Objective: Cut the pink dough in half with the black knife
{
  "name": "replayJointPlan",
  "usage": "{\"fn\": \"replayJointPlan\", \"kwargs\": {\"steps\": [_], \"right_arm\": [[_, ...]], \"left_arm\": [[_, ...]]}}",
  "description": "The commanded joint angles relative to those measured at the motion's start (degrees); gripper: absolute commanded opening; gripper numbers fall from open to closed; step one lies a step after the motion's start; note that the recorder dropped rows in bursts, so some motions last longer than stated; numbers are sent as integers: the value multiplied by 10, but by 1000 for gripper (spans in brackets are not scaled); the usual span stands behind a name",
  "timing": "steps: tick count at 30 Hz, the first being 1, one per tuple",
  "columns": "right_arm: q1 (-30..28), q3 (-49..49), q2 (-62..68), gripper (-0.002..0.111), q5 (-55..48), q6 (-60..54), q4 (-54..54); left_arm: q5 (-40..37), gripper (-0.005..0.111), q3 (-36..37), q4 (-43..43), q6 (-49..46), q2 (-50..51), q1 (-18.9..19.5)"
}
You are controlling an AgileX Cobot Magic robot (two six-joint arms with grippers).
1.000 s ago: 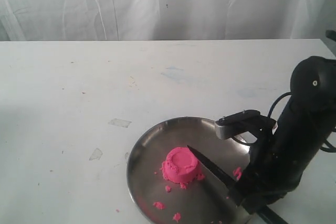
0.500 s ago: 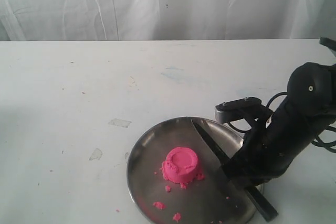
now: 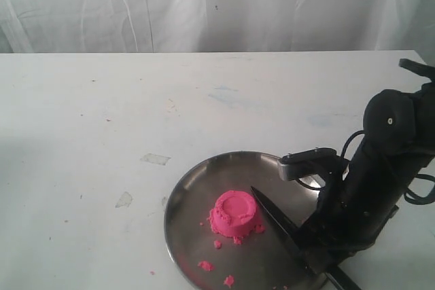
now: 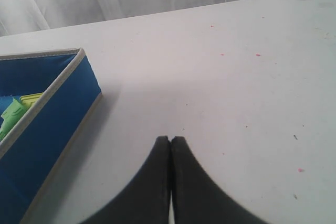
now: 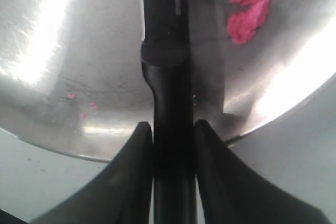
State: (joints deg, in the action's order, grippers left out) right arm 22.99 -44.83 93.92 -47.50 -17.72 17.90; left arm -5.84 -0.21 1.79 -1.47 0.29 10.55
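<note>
A cup-shaped mound of pink dough (image 3: 236, 216) stands whole near the middle of the round steel plate (image 3: 197, 181). My right gripper (image 3: 314, 257) (image 5: 173, 125) is shut on the handle of the black knife (image 3: 279, 225) (image 5: 164, 66). The blade lies low over the plate, its tip just right of the dough. Both fingers (image 5: 137, 171) press the handle from either side. The dough mound does not show in the right wrist view. My left gripper (image 4: 170, 139) is shut on nothing above bare table, out of the exterior view.
Small pink crumbs (image 3: 205, 265) lie on the plate's front part, and a smeared pink bit (image 5: 253, 9) sits near the blade. A blue fabric bin (image 4: 50, 124) holding green and yellow items stands beside my left gripper. Scraps of clear tape (image 3: 155, 159) lie on the white table.
The knife swung: half a second ago its tip pointed at the plate's far rim, and now it has come back down beside the dough. The right arm shifted slightly toward the front.
</note>
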Motion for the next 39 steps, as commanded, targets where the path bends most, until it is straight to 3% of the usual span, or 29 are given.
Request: {"fn": "replayJointPlan", "kwargs": {"steps": [1, 6, 11, 21, 27, 33, 36, 39], "right_arm": [[1, 3, 0, 6, -2, -2, -1], [1, 3, 0, 22, -2, -2, -1], [1, 3, 0, 31, 0, -2, -1], [1, -22, -13, 32, -26, -1, 1], [-13, -61, -98, 31, -48, 7, -9], [-97, -67, -133, 31, -40, 106, -114], [-159, -65, -110, 31, -57, 52, -34], [-209, -65, -67, 31, -146, -121, 144]], "left_arm": [[2, 0, 2, 0, 0, -3, 1], [2, 0, 2, 0, 0, -3, 1], [2, 0, 2, 0, 0, -3, 1], [2, 0, 2, 0, 0, -3, 1], [2, 0, 2, 0, 0, -3, 1], [2, 0, 2, 0, 0, -3, 1], [2, 0, 2, 0, 0, -3, 1], [2, 0, 2, 0, 0, -3, 1]]}}
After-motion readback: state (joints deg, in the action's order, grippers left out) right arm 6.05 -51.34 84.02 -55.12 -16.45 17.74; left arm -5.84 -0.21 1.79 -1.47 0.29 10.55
